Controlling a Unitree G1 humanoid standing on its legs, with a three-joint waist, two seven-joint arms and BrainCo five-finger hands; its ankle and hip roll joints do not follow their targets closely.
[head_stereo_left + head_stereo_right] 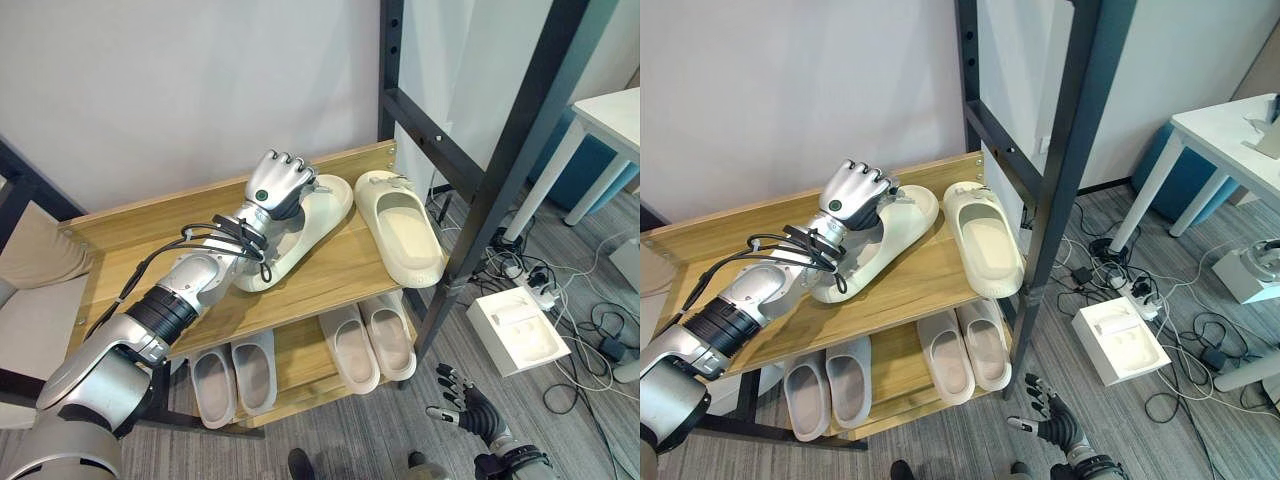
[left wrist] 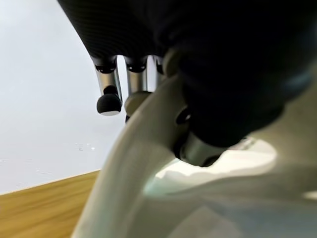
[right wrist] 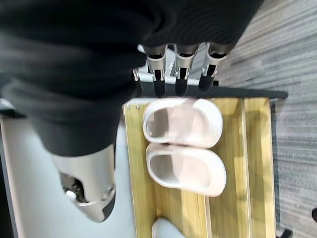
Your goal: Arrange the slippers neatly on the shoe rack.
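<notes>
Gripping one cream slipper [image 1: 300, 225] on the rack's top shelf [image 1: 150, 235] with left hand [image 1: 278, 185], beside a second slipper [image 1: 400, 228]; four more slippers [image 1: 362, 342] sitting below; right hand [image 1: 470, 408] hanging open-fingered.

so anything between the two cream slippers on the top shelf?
Nothing: bare wood between the slipper held in the left hand and the free cream slipper, head views.

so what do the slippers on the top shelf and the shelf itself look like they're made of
The two cream slippers, one under the left hand as the held slipper and one beside it, the free slipper, look like moulded foam or soft rubber: one-piece, matte, thick rounded edges, no seams. The top shelf looks like light wood or wood-look laminate, with visible grain and a smooth finish. The rack frame looks like dark painted metal.
</notes>
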